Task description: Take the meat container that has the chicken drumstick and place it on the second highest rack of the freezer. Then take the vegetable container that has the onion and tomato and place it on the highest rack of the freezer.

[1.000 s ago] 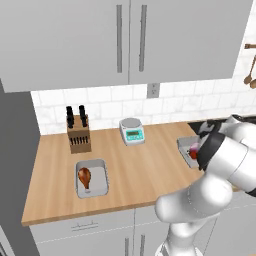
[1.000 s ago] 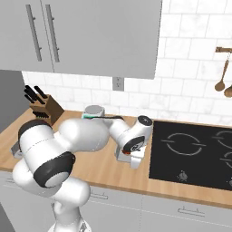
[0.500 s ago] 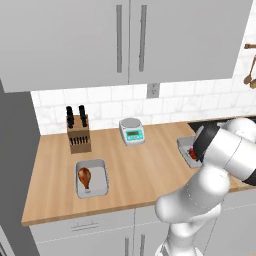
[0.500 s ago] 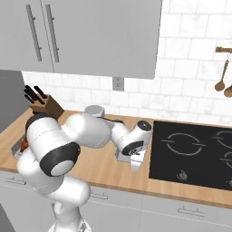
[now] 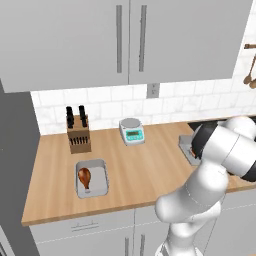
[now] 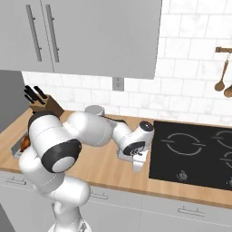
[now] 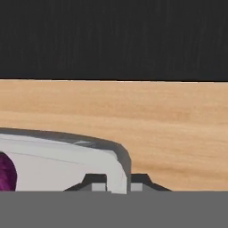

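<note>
Arm hides most of the veg tray [image 5: 186,146] at bench [image 5: 140,165] right end, hand view catching just an onion [image 7: 6,173] sliver with end effector [image 7: 118,183] clamped on tray rim; drumstick [image 5: 84,176] tray [image 5: 92,178] sits left.

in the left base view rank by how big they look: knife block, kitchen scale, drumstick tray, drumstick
1. drumstick tray
2. knife block
3. kitchen scale, close to the knife block, so unsure
4. chicken drumstick, clearly smallest

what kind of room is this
A kitchen, rendered: a wooden counter under grey wall cabinets, a black cooktop beside it, and a knife block by the tiled wall.
</note>
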You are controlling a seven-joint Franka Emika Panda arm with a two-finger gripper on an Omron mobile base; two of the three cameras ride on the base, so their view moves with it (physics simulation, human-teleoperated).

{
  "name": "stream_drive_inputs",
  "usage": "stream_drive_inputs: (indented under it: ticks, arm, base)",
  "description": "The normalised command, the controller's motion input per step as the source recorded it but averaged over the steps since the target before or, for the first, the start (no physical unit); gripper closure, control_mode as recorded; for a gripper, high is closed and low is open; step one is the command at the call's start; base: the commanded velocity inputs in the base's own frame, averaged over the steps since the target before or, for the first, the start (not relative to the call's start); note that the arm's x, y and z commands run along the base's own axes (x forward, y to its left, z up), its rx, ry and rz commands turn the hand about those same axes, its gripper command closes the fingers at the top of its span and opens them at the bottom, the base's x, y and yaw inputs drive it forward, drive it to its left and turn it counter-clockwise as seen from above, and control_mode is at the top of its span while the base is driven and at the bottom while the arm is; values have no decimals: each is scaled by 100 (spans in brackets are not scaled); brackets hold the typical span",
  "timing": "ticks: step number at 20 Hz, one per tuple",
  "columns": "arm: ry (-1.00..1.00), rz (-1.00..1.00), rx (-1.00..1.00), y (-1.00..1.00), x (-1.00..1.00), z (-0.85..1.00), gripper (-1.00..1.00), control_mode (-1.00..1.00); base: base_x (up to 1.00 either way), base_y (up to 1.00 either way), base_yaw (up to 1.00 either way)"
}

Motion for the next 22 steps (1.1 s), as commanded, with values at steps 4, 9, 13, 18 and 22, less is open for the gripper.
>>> stream_drive_inputs:
  ticks: [4,9,13,18,22]
  arm:
    - [-3,10,-2,0,-2,8,100,-100]
    - [-17,24,-10,0,-31,65,100,-100]
    - [-18,37,-5,3,-22,100,100,-100]
    - [-11,57,0,15,-6,100,100,-100]
    - [0,71,-2,31,0,100,100,-100]
  base:
    - [0,0,0]
    - [0,0,0]
    - [0,0,0]
    - [0,0,0]
    - [0,0,0]
